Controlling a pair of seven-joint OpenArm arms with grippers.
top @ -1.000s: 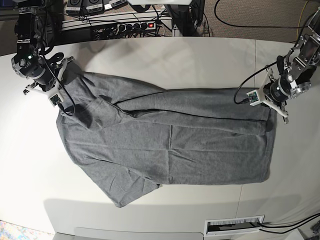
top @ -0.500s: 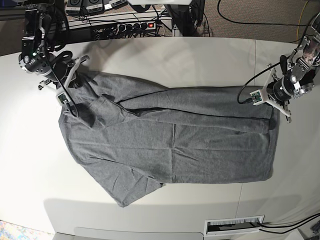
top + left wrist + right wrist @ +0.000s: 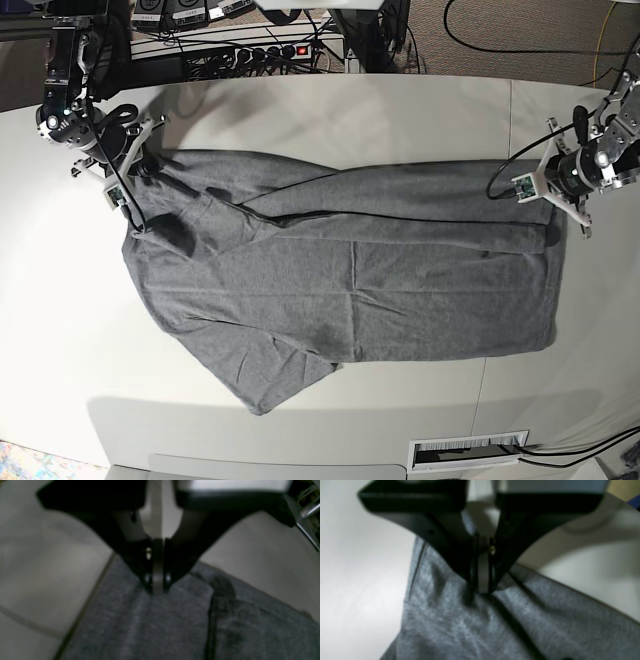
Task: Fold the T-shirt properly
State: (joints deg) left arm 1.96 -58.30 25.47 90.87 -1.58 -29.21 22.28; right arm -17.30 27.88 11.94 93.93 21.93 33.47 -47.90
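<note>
The heather-grey T-shirt (image 3: 340,280) lies spread across the white table, its far edge folded over towards the middle. My left gripper (image 3: 549,190) at the base view's right is shut on the shirt's far right corner; in the left wrist view (image 3: 157,585) its jaws pinch the grey fabric (image 3: 155,625). My right gripper (image 3: 138,163) at the base view's left is shut on the shirt's far left corner; in the right wrist view (image 3: 481,585) its jaws pinch the fabric (image 3: 470,630), which puckers under them.
A power strip (image 3: 265,52) and tangled cables lie past the table's far edge. A seam (image 3: 512,130) runs across the table at the right. A white vent (image 3: 468,452) sits at the near edge. Bare table surface (image 3: 60,300) surrounds the shirt.
Both grippers have pulled apart and away, stretching the shirt's far edge straighter. The whole shirt has shifted slightly right.
</note>
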